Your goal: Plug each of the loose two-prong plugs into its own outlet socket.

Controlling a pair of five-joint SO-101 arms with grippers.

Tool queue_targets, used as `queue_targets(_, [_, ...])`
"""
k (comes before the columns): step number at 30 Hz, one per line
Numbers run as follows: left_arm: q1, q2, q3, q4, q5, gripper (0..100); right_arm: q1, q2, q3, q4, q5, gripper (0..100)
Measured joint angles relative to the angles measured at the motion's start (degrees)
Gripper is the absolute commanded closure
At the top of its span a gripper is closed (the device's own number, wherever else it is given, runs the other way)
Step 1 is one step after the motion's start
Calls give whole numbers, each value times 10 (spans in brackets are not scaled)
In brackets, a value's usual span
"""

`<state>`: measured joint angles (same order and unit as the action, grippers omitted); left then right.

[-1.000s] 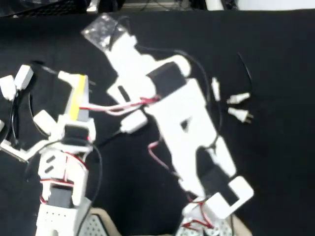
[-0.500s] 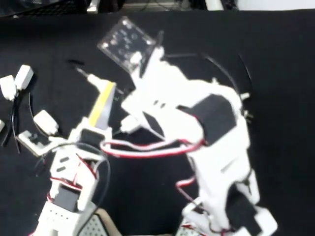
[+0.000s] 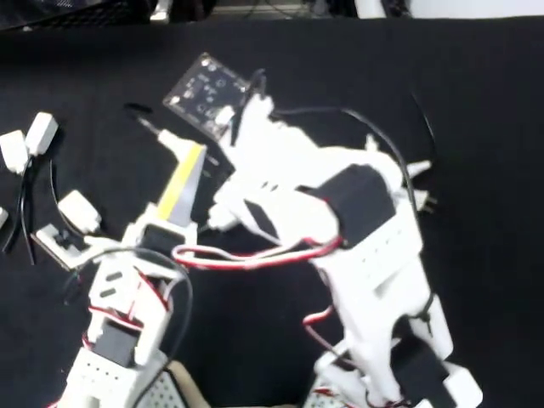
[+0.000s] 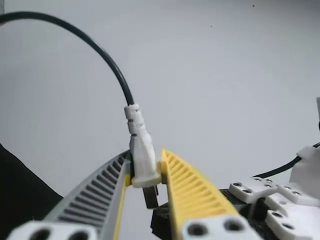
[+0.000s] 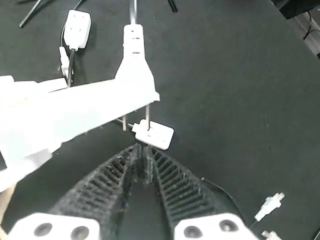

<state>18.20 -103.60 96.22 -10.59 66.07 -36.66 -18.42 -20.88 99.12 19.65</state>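
White plug (image 4: 138, 137) pinched in the left claw (image 4: 146, 159), prongs high above the table.

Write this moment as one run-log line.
left claw: shut on plug | right claw: shut, tips high above table | plug: not inserted

Your surface: black table (image 3: 476, 76), dark and matte all over.

Far left, you have two white outlet sockets (image 3: 38, 132) just beside each other, black cords (image 3: 24, 200) trailing from them toward arm bases. Third socket (image 3: 78, 211) lies near that pair, closer to arm bases. Fourth socket (image 5: 154, 134) sits mid-table on bare black.

Right side, you see loose white plugs (image 3: 416, 168) lying close together. Thin black cable (image 3: 422, 119) curves across table just behind them.
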Motion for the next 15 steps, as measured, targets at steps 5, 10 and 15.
queue_targets(5, [53,0,0,0,-1,970,27,0,4,0,15,986])
queue_targets(10, [80,0,3,-1,-4,970,33,8,4,0,22,986])
queue_targets(15, [84,0,4,-1,-4,970,39,14,4,0,32,986])
